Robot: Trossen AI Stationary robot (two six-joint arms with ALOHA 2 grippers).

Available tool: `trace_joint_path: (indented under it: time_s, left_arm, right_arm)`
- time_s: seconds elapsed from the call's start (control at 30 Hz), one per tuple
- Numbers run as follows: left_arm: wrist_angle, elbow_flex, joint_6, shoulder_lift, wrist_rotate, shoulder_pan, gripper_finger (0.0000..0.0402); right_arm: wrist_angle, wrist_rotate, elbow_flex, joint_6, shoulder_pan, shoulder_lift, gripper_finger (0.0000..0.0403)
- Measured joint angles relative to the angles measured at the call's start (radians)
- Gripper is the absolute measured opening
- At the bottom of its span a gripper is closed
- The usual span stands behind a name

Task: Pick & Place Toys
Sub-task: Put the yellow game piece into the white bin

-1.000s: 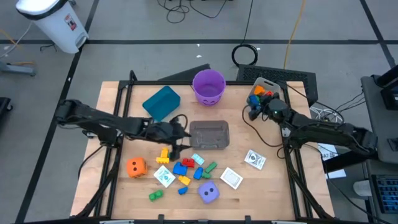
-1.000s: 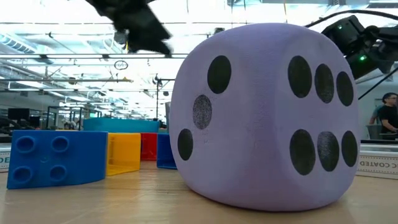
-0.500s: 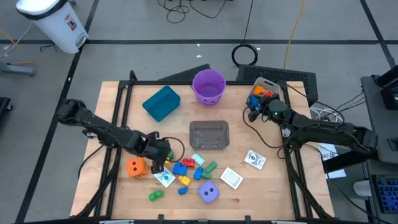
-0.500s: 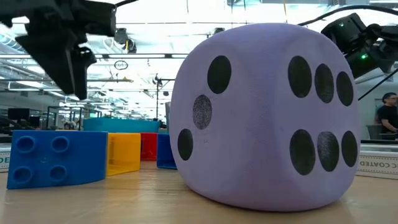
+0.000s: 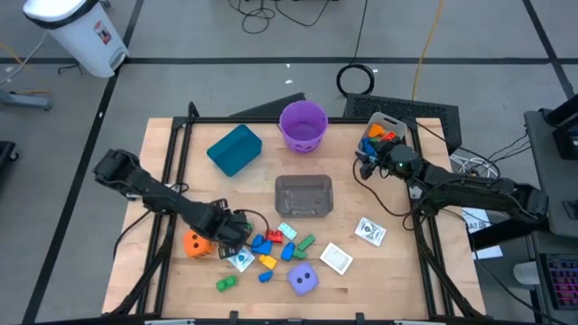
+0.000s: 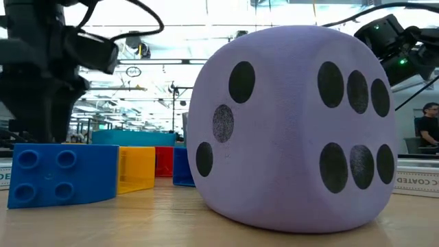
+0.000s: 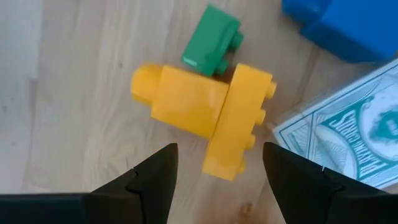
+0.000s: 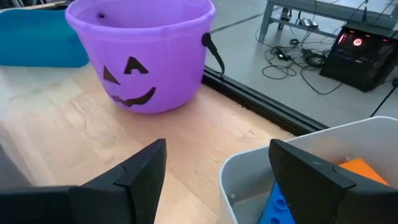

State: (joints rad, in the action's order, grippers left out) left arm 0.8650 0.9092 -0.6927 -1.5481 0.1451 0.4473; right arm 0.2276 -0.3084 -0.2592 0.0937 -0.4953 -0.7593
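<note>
over the near-left surface [image 5: 181, 289] | left pincer [image 7: 214, 163] released, straddling yellow blocks [image 7: 205, 118], long axis crosswise | right pincer [image 8: 217, 163] released, far right

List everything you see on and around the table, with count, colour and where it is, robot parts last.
Blocks: many; red, blue, yellow, green; front centre.
Dice: two; orange die front left, purple die at front edge.
Cards: three, white; one by the blocks, two front right.
Bucket: one, purple, back centre.
Bin: one, teal, back left.
Clear tub: one, centre.
Grey tub: one, back right, holding blocks.
Left gripper: open, above a yellow block.
Right gripper: open, at the grey tub.
</note>
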Motion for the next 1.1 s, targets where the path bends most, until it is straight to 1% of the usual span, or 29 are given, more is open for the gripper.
trace_joint_path:
  time_s: [0.2, 0.37, 0.5, 0.6, 0.83, 0.87, 1.1]
  left_arm:
    - [-0.011, -0.002, -0.012, -0.047, -0.014, -0.001, 0.0244]
    - [-0.056, -0.016, 0.045, -0.092, -0.016, -0.004, 0.0243]
    - [-0.059, -0.015, 0.055, -0.108, -0.017, -0.011, 0.0241]
    - [-0.058, -0.015, 0.06, -0.108, -0.02, -0.015, 0.0218]
    - [-0.05, -0.015, 0.075, -0.108, -0.023, -0.023, 0.0104]
    - [-0.05, -0.015, 0.081, -0.107, -0.033, -0.028, 0.0097]
    - [0.011, 0.043, 0.082, -0.107, -0.122, -0.056, 0.0097]
  right_arm:
    - [0.001, 0.0, 0.0, 0.009, 0.0, 0.0, 0.0258]
    - [0.003, 0.0, 0.0, 0.018, 0.0, 0.0, 0.0258]
    - [0.003, 0.0, 0.0, 0.018, 0.0, 0.0, 0.0258]
    - [0.004, 0.0, 0.0, 0.018, 0.0, 0.0, 0.0258]
    - [0.004, 0.0, 0.0, 0.018, 0.0, 0.0, 0.0258]
    - [0.004, 0.0, 0.0, 0.019, 0.0, 0.0, 0.0258]
    - [0.004, 0.0, 0.0, 0.019, 0.0, 0.0, 0.0258]
